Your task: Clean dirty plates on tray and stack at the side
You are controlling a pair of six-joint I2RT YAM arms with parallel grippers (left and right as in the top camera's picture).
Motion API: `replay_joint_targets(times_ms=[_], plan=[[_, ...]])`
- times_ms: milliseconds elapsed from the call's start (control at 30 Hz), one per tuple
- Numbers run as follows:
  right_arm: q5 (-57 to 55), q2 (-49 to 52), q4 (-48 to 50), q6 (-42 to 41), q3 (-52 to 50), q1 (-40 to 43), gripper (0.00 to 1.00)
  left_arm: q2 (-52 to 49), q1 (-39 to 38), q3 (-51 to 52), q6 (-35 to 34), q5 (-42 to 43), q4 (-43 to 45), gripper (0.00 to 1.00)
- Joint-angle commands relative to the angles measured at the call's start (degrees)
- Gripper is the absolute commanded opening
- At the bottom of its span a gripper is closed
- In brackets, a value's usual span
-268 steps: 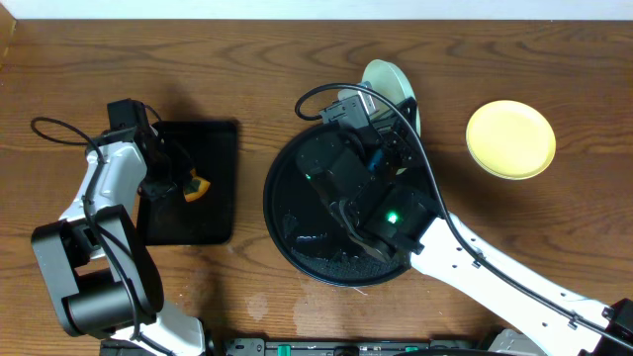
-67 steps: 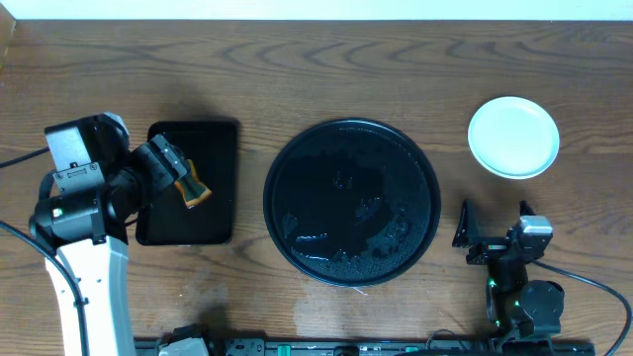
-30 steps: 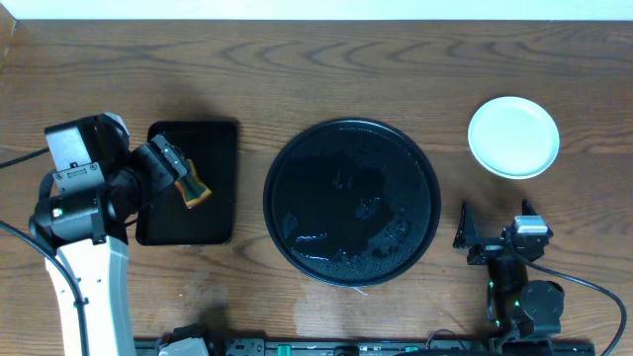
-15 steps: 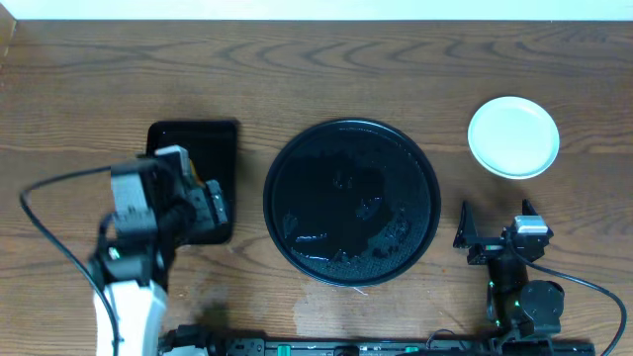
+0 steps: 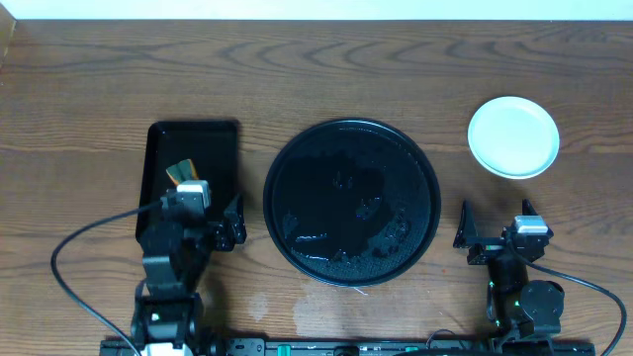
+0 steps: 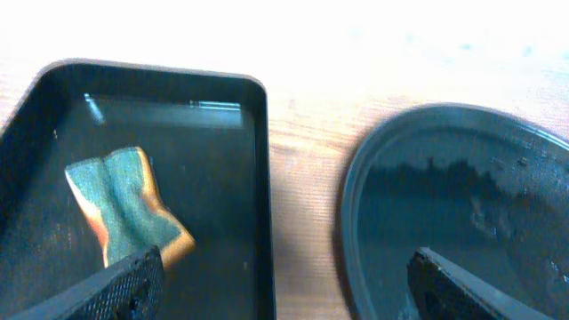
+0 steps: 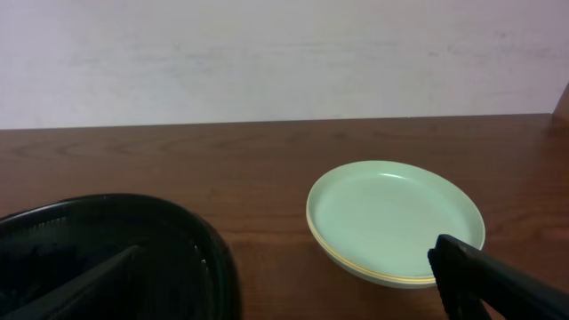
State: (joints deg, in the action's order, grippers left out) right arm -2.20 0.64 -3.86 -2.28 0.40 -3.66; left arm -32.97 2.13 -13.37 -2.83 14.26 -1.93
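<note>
at the near edge of the table [image 5: 297, 69], the left gripper [image 6: 284, 260] is spread wide, released, with nothing between its fingers. the right gripper [image 7: 286, 249] is likewise released and empty. just beyond the left gripper, a sponge [image 6: 124, 209] is seen lying in a rectangular tray [image 5: 193, 129]. the round tray [image 5: 351, 123] is placed mid-table. the plates [image 7: 396, 218] are stacked on the table, right of it and apart, mint on top.

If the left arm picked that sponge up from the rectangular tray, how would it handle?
The sponge looks bent and pinched at its middle, so it is probably soft and squashy. It is small, so likely light. Its green face looks rough, so slipping seems unlikely.
</note>
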Motion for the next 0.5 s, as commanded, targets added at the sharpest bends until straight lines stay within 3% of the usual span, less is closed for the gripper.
replay_joint_targets(times_ms=[0, 167, 467], plan=[[-0.55, -0.35, -0.22, 0.66, -0.09, 0.26, 0.99, 4.17, -0.24, 4.02, 0.70, 0.09, 3.54, 0.88], [-0.55, -0.35, -0.22, 0.66, -0.09, 0.26, 0.99, 10.95, -0.24, 9.81, 0.72, 0.00, 7.50, 0.89], [-0.55, -0.35, -0.22, 0.66, -0.09, 0.26, 0.99, 24.79, -0.24, 13.14, 0.70, -1.27, 4.76, 0.89]])
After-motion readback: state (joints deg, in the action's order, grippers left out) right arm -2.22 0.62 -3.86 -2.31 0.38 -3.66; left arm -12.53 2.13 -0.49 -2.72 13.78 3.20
